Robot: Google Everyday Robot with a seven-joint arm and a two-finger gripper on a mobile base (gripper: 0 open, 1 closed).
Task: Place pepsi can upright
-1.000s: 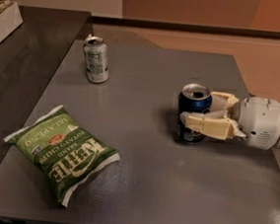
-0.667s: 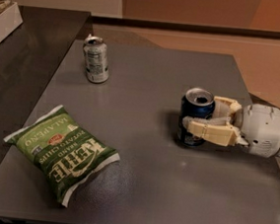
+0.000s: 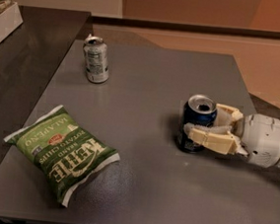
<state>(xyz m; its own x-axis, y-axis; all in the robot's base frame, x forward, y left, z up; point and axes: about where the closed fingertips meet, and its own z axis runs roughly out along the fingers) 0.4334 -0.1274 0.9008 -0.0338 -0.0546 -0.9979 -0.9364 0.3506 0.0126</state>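
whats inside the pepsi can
Only a dark opening shows in the silver top of the upright pepsi can; its contents are hidden. The gripper is at the can, reaching in from the picture's right.

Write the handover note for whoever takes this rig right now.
Gripper: at the right side of the table, reaching in from the right, set around the pepsi can; whether it grips cannot be told.
Pepsi can: upright on the table, silver top up.
Done: can stands upright.
Left: let go if held, then back away without tipping it.
Silver can and chips bag sit apart, to the left.
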